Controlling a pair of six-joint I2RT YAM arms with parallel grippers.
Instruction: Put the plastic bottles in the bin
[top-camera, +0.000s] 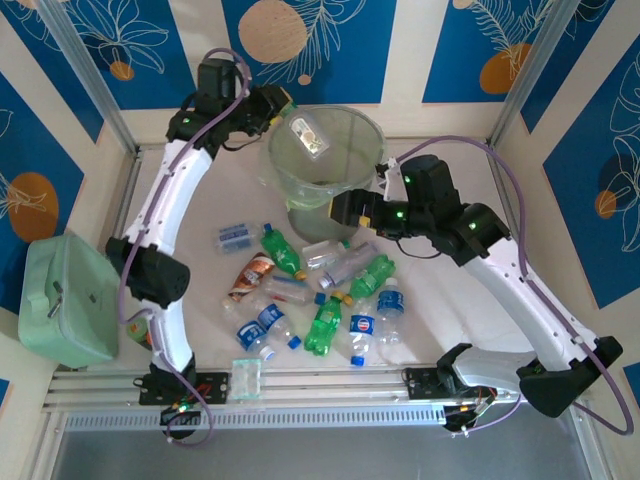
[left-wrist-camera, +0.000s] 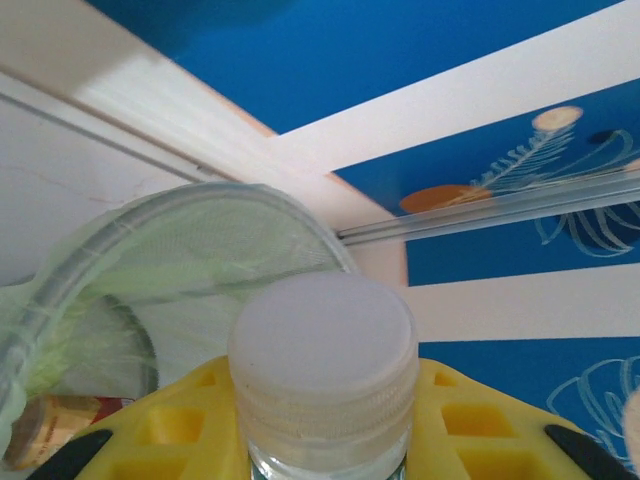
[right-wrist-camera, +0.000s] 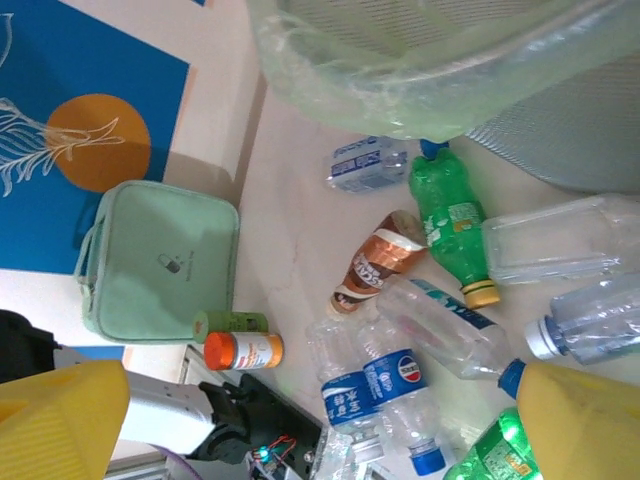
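Bottle (left-wrist-camera: 322, 350), white-capped, is clamped in the left gripper (top-camera: 268, 108), long axis running out along the fingers; the bin (top-camera: 300, 180) mouth lies just beside, at four o'clock in the top view; right gripper (top-camera: 345, 212) jaws apart over the pile

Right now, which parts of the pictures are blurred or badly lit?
Left wrist: the white-capped bottle is too near and soft, the bin rim hazy. Right wrist: yellow fingers blurred, green bottle sharp. Top external: even light, soft shadows.
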